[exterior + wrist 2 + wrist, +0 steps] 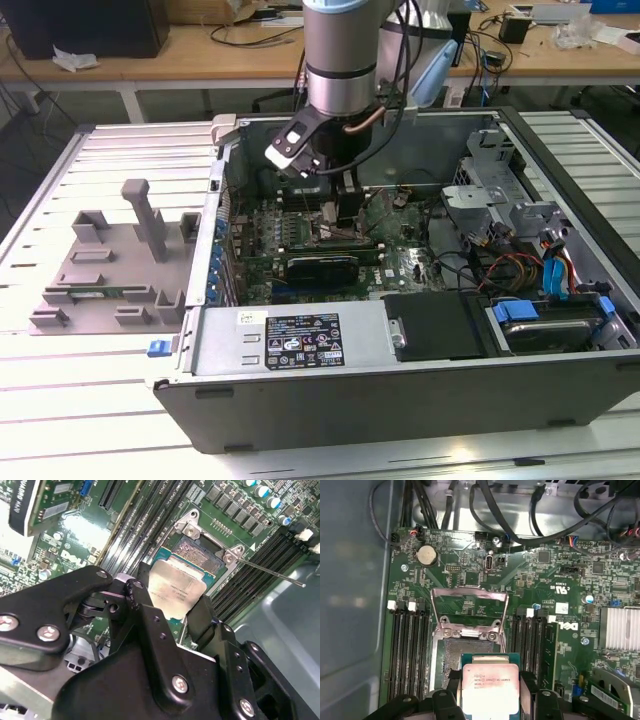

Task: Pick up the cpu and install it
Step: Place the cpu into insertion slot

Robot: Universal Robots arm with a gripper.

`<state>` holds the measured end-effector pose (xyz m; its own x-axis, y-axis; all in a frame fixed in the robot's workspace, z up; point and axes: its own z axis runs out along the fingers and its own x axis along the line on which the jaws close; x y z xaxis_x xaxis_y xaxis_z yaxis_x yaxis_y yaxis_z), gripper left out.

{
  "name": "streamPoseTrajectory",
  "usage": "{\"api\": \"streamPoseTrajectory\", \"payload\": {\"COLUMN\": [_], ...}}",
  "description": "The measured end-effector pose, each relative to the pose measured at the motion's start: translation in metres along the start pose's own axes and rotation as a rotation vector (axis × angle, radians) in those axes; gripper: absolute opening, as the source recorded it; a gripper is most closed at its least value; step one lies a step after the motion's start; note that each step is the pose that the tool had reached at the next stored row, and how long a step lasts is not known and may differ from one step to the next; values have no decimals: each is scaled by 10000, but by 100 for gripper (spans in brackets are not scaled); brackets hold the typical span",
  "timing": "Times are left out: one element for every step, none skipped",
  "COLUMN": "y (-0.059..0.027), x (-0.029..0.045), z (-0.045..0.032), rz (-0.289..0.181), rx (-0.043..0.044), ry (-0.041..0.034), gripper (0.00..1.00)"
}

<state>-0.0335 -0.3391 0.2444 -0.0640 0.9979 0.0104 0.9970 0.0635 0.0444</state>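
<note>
Jaws are clenched on the cpu [491, 690] — one black finger [142, 610] on each side, pinching its edges, with the shiny top facing up.

Going from the exterior view's left to its right, a gray tray [110, 270] lies on the desk [60, 420]. Then comes the open computer case [400, 410], with the arm [340, 60] reaching down into its middle. Past that is a bunch of coloured wires [505, 265].

The cpu is under the arm, over the green board [560, 580]. In the first wrist view the socket [451, 655] sits open, with its metal frame [467, 629] lifted back. The cpu covers the near part of it. So the socket lies right below the jaws and a little ahead.

The chip's sides run the same way as the socket's sides — it looks well lined up. I cannot tell if the cpu touches the socket yet. In the second wrist view a thin lever [270, 573] sticks out to the side, clear of the chip.
</note>
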Motion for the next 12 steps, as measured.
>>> {"api": "streamPoseTrajectory", "payload": {"y": [0, -1, -1, -1, 0, 3, 5, 5, 5, 5, 4, 3], "x": [1, 3, 3, 15, 36, 79, 105, 118, 127, 128, 129, 131], "z": [7, 15, 16, 21, 27, 37, 42, 45, 62, 79, 94, 123], "rz": [57, 183, 232, 234, 225, 218, 217, 218, 216, 215, 216, 217], "rx": [0, 0, -1, 1, 8, 16, 17, 19, 17, 17, 17, 18], "ry": [-4, -10, -13, -85, -198, -329, -369, -374, -374, -374, -374, -374], "gripper": [54, 54, 54, 54, 54, 54, 54, 54, 54, 54, 54, 54]}}
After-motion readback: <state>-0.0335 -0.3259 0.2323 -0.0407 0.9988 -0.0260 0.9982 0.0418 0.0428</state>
